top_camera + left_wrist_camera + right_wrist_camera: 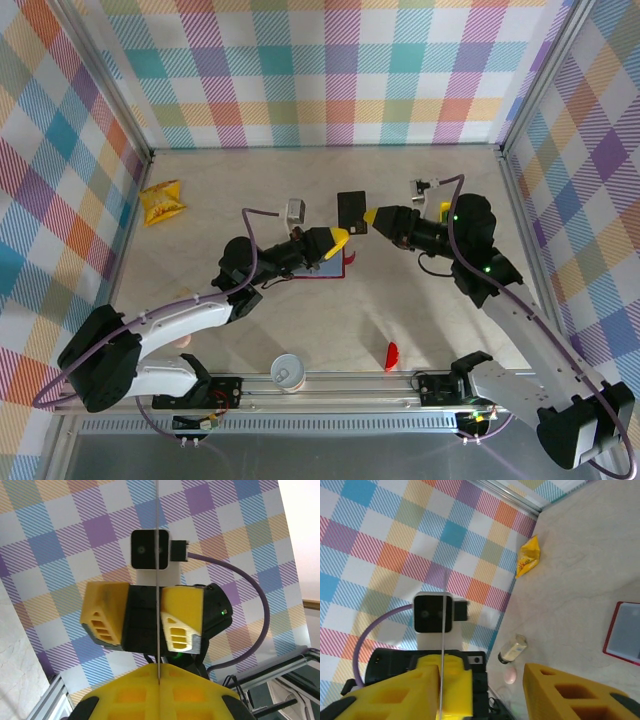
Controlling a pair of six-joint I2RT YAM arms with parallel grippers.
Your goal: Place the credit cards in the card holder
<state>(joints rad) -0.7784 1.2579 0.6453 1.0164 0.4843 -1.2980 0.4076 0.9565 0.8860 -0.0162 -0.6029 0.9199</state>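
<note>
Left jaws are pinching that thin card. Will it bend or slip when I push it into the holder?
The thin dark rectangular card shows edge-on as a straight line, so it is probably fairly stiff, though likely springy if pushed end-on. The left gripper pinches one edge only, jaws shut, so the card may pivot or slip. It looks very light.

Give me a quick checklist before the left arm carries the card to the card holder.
1. Left gripper shut on the credit card: ok.
2. Right gripper jaws apart: ok.
3. Card free of the right fingers: cannot tell, it runs close along one.
4. Card holder lying open on the table: ok.
5. Free slot in the holder: cannot tell.
</note>
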